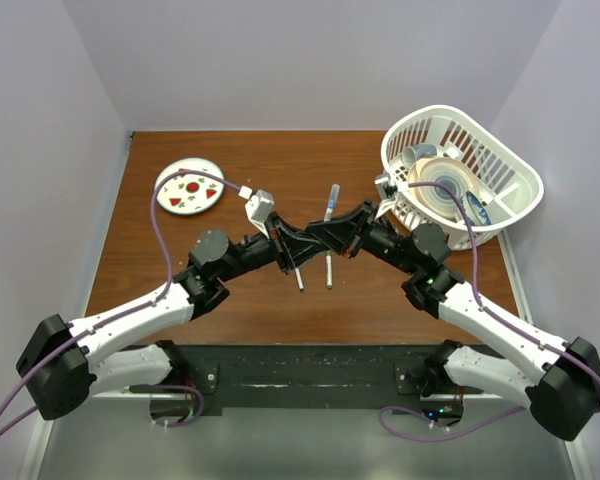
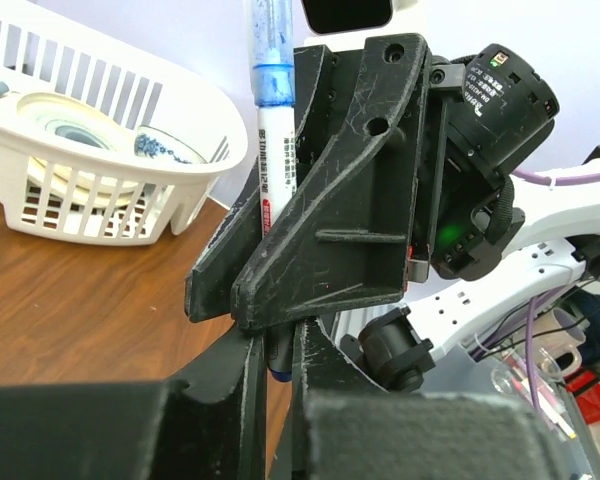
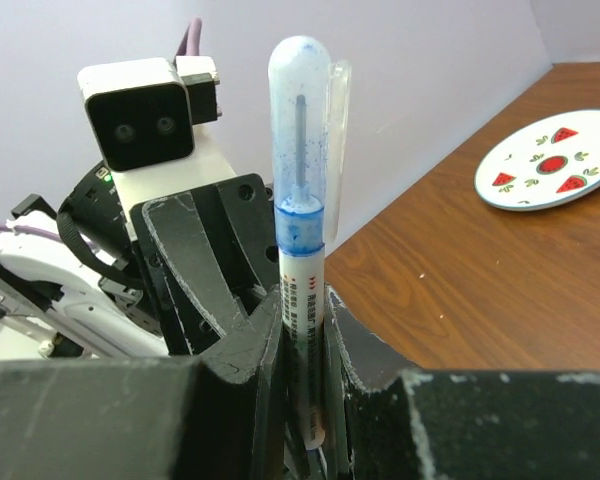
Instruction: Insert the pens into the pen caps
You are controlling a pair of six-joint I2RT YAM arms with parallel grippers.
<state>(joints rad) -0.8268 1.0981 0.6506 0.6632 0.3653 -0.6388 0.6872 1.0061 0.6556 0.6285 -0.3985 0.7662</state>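
Pen (image 3: 300, 300), blue cap (image 3: 300, 130) on its tip, held left of the basket (image 2: 80, 215): right fingers (image 3: 242, 365) pinching the barrel, left fingers (image 2: 248, 392) pinching the tail end. Recommended: open the right fingers and leave the capped pen to the left.

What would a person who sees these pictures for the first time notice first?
First, over the middle of the table, the left jaws and the right jaws are both shut on one white pen with a translucent blue cap. Next come the white basket of dishes at the far right and the watermelon plate at the far left.
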